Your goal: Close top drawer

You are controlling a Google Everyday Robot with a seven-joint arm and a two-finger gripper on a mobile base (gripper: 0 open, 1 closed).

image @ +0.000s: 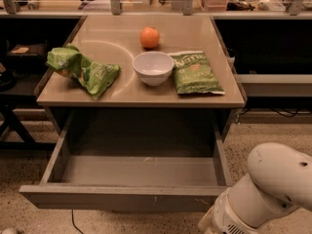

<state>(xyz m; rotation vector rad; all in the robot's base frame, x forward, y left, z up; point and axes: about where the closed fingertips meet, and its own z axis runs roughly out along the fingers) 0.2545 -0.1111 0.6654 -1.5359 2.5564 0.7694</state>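
Note:
The top drawer (122, 196) stands pulled far out from under the tan table (122, 94). Its grey inside is bare and dusty, and its plain flat front faces me along the bottom of the view. My white arm (273, 184) comes in from the bottom right. My gripper (208, 223) is at the arm's lower end, right by the right end of the drawer front, mostly cut off by the bottom edge of the view.
On the tabletop lie a crumpled green chip bag (83, 69) at the left, a white bowl (153, 67) in the middle, an orange (149, 37) behind it and a flat green chip bag (196, 72) at the right. Dark shelves flank the table.

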